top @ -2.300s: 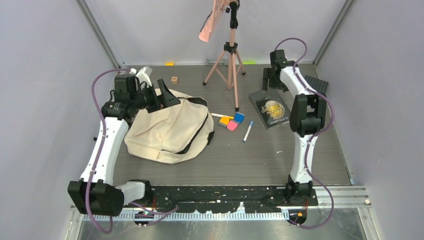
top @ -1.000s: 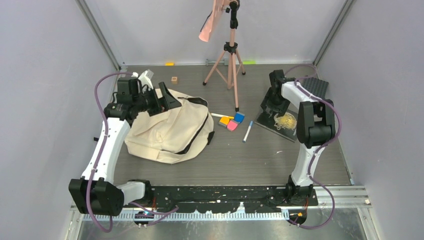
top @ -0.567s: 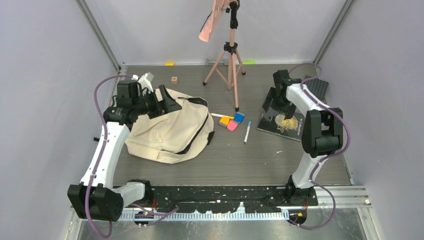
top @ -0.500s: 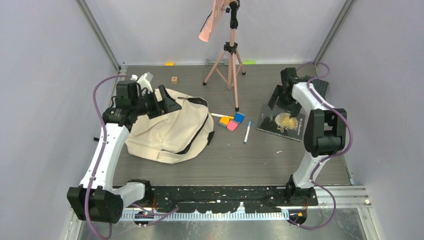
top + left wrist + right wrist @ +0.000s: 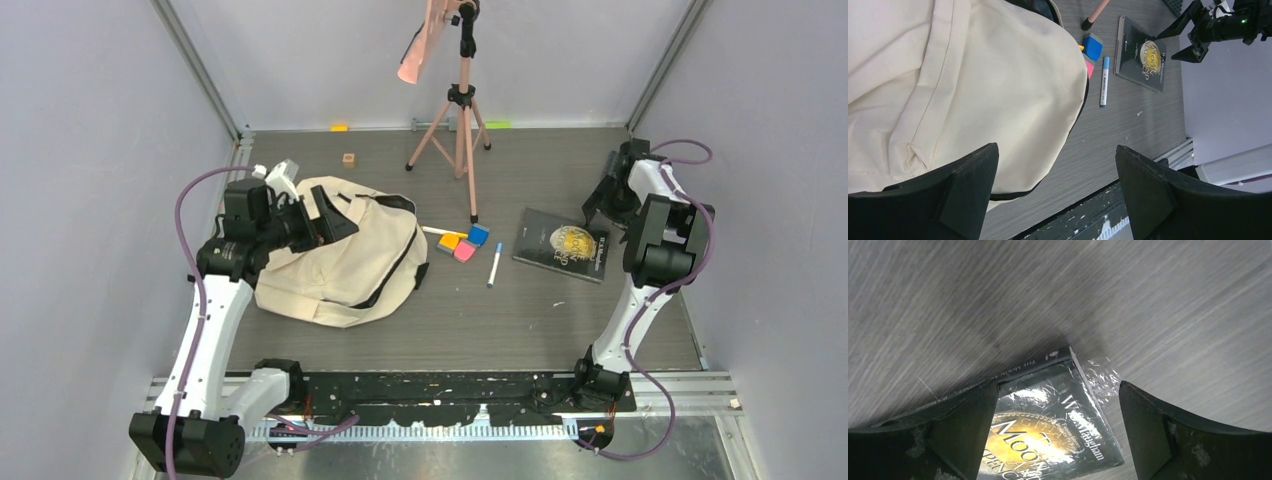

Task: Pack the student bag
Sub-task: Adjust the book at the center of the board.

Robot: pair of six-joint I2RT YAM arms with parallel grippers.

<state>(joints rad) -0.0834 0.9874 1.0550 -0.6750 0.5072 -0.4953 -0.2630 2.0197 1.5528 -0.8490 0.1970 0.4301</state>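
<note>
The student bag (image 5: 340,258), beige canvas with black trim, lies at the left of the table and fills the upper left of the left wrist view (image 5: 963,85). My left gripper (image 5: 338,213) hangs open and empty over the bag's far left part. A dark book with a gold disc on its cover (image 5: 562,245) lies flat at the right. My right gripper (image 5: 598,203) is open and empty just above the book's far right corner (image 5: 1048,420), not touching it. A blue-capped marker (image 5: 496,262) and orange (image 5: 449,241), pink (image 5: 465,251) and blue (image 5: 479,235) blocks lie between bag and book.
A pink tripod (image 5: 460,110) stands at the back centre, one leg reaching down beside the blue block. A small wooden cube (image 5: 349,159) sits behind the bag. Grey walls close in on the left, back and right.
My right arm has moved right and nearer, to just above the book's far right corner. The book has slid nearer and turned. My left gripper has shifted slightly nearer over the bag.
</note>
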